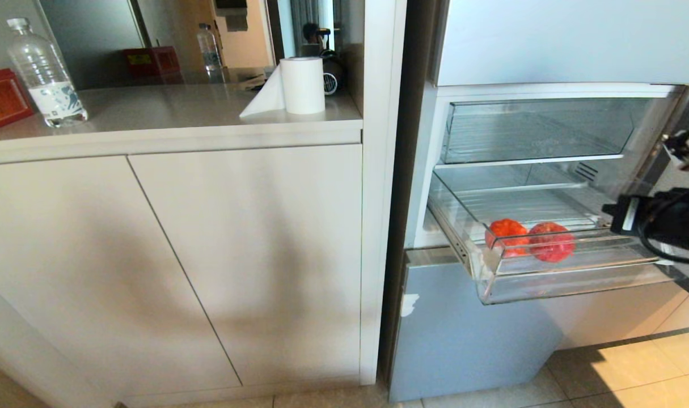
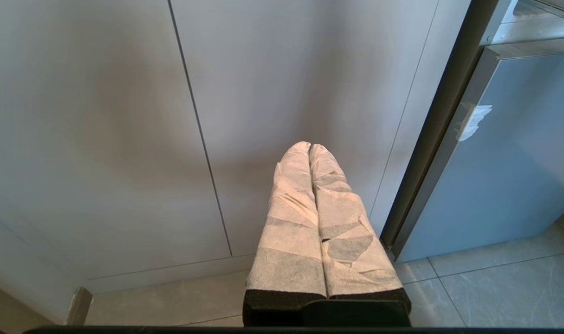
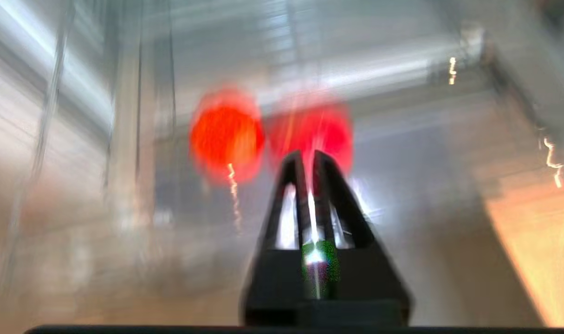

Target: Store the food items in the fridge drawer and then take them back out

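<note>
Cabinet: pale grey flat-front cabinet doors [image 1: 168, 255] w/ counter on top, left of fridge.
Fridge panel: pale blue glossy front panel [image 1: 463, 340], below the drawer.
Drawer: wide clear-plastic fridge drawer w/ ribbed floor [image 1: 548, 283], pulled out; shallower clear tray [image 1: 525, 130] above it.
Counter items: white paper-towel roll [image 1: 301, 85]; clear plastic water bottle [image 1: 46, 73].
Right gripper [image 3: 308, 160]: black fingers together, empty, pointing at the fruit from drawer's right side; view blurred.
Left gripper [image 2: 309, 147]: paper-wrapped fingers together, empty, facing cabinet doors low near floor.
Food: two small round orange-red fruits [image 1: 507, 237] [image 1: 551, 242], side by side, touching, inside drawer near front wall.
</note>
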